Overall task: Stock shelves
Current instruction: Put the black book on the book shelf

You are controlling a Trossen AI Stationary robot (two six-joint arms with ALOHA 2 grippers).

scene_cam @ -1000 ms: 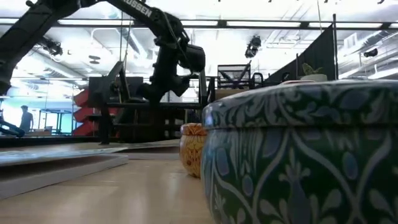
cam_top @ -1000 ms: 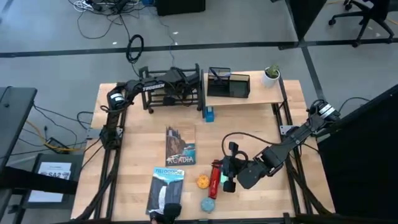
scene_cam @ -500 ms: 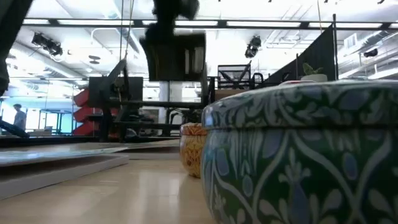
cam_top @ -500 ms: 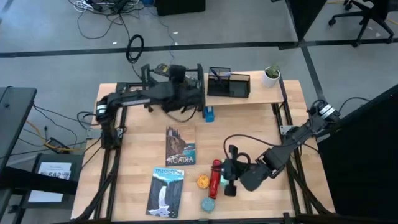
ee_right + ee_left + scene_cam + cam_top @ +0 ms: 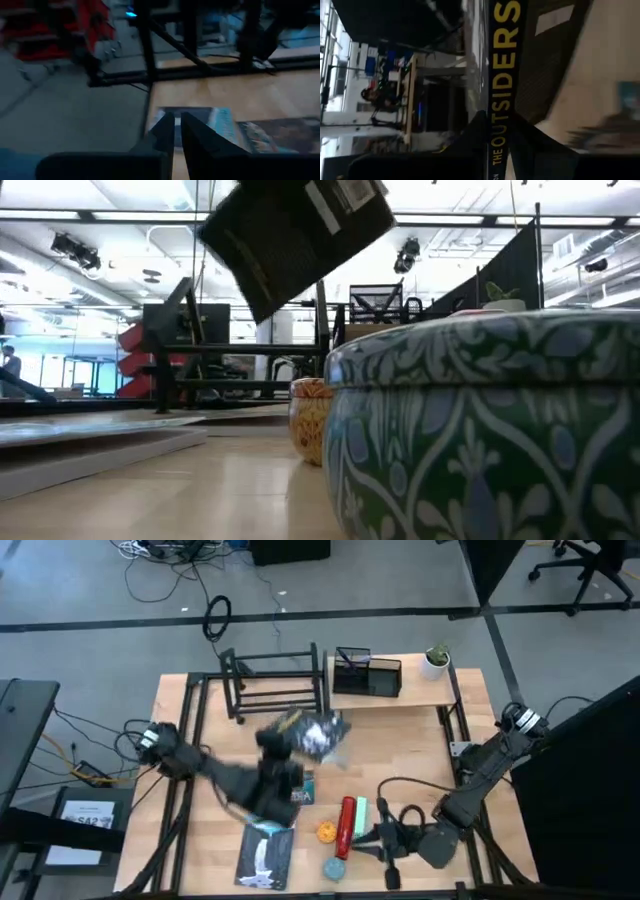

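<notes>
Dark fingers of the left hand (image 5: 490, 145) are clamped on the spine edge of a book (image 5: 312, 733) with "THE OUTSIDERS" in yellow letters down its spine, as the left wrist view shows. From above, the book is blurred and held in the air over the middle of the desk (image 5: 215, 740), clear of the surface; the low view shows it tilted, dark cover and a white label toward the camera (image 5: 295, 235). Right hand (image 5: 385, 840) sits low at the near right of the desk, just beside a red cylinder (image 5: 345, 825); its fingers (image 5: 162, 131) are nearly together with a thin gap and nothing between them. Black tube rack (image 5: 275, 680) stands at the far edge of the desk, left of centre, tiers bare in the high view. Wooden plank shelf (image 5: 425, 690) stands to its right, carrying a black mesh organizer (image 5: 368, 673) and a small potted plant (image 5: 436, 660). Two flat books (image 5: 265, 850) lie on the desk near the left arm. An orange ball-like item (image 5: 326, 832) and a blue-green tin (image 5: 335, 869) lie near the red cylinder.
</notes>
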